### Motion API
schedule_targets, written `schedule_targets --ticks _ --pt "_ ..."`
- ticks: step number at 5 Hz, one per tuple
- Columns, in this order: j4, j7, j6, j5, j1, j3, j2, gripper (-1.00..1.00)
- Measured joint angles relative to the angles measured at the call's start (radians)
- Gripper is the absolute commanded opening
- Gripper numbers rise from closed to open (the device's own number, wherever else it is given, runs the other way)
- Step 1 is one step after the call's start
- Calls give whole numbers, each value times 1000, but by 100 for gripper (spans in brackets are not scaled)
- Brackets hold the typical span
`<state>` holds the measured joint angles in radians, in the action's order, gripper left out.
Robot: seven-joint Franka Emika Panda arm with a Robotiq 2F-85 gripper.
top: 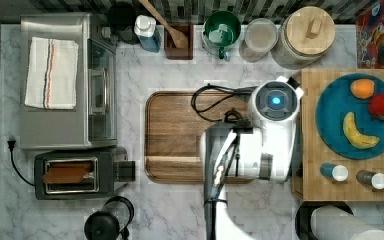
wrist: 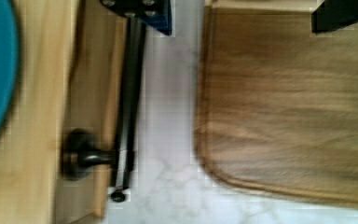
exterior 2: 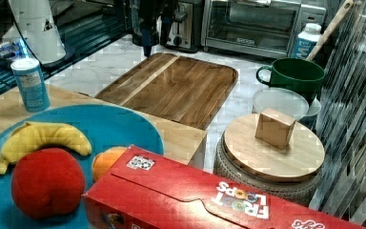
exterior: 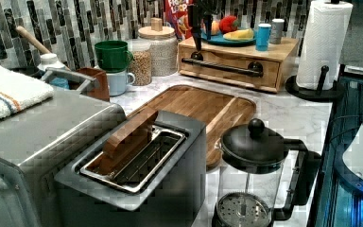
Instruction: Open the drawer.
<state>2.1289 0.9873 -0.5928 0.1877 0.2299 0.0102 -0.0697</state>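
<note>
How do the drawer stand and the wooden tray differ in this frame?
The stand is light bamboo; the tray is dark brown. The stand is a raised box with a drawer and a black bar handle; the tray lies flat and low. The stand carries a blue plate with fruit and two shakers; the tray's top is bare in the left view. Both are wood and sit on the marble counter.

Drawers I count: one drawer (exterior: 227, 65)
Trays: one wooden tray (top: 180, 132)
Fruit on my plate (top: 330, 131): three
Shakers: two
Toasters: one toaster (top: 75, 174)
Mugs: one green mug (top: 222, 30), one pale mug
</note>
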Motion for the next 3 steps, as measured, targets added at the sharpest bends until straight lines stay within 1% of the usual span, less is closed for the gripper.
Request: schedule_targets --ticks 1,2,3 --pt "10 36 -98 29 34 -31 -4 100" --pt "10 92 -120 28 71 -48 -4 100" --pt "10 99 -167 32 87 -67 -9 100"
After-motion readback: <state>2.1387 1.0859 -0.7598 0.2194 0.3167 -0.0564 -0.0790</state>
